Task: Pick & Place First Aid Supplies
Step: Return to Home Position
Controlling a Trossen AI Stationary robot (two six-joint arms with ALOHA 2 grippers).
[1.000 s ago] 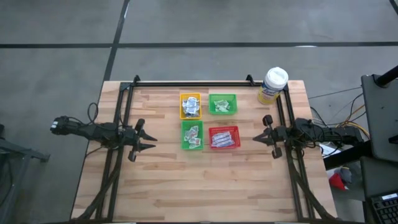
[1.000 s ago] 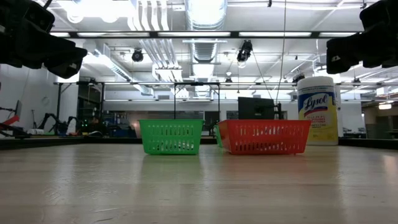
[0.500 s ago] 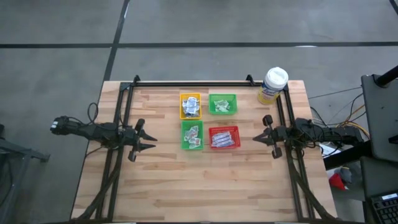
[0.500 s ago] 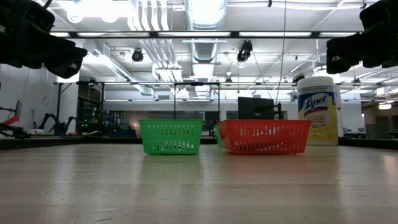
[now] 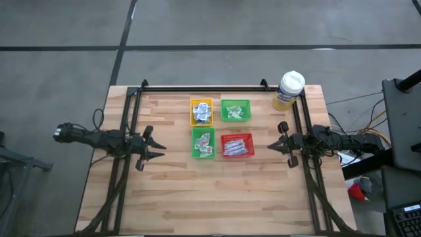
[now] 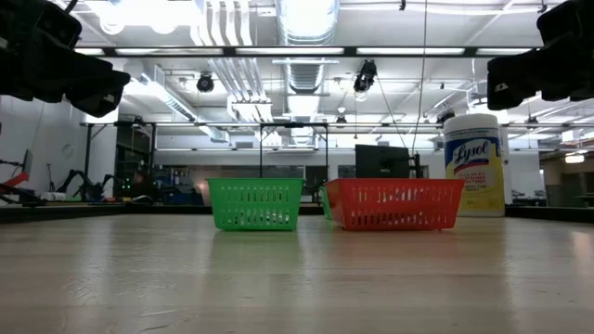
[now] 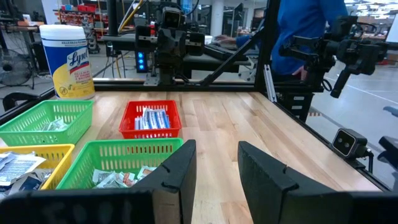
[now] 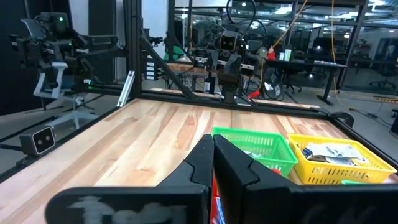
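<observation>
Supplies (image 5: 237, 146) between left pincer (image 5: 162, 150), right pincer (image 5: 270, 146)

A robotics lab: exposed ceiling ducts (image 6: 306, 32), bare concrete floor (image 5: 66, 39), other robot arms (image 7: 339, 46) beyond the table (image 5: 197, 197).

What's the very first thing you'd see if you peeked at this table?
Bright little trays in the middle of the table: a yellow tray and back green tray, a front green tray and red tray, all holding small packets. A yellow canister stands at the back right corner. The left gripper and right gripper hang at either side, holding nothing.
</observation>
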